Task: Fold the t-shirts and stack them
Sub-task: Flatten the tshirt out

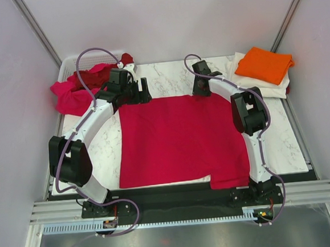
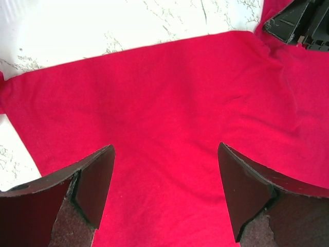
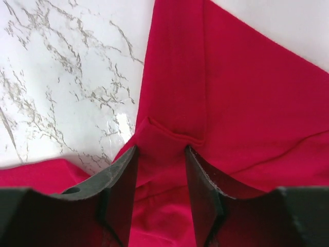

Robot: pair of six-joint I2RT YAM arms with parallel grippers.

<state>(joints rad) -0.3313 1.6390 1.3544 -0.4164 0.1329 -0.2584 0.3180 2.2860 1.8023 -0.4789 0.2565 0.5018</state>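
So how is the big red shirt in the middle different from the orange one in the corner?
The crimson shirt lies spread flat mid-table; the orange shirt is folded small. The crimson one lies on the bare table; the orange one tops a cream-white shirt. Both are plain, single-coloured cloth.

We find one t-shirt mid-table, basket of shirts far-left, folded stack far-right, apparently two shirts.

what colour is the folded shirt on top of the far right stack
Orange shirt, clearest in the top external view.
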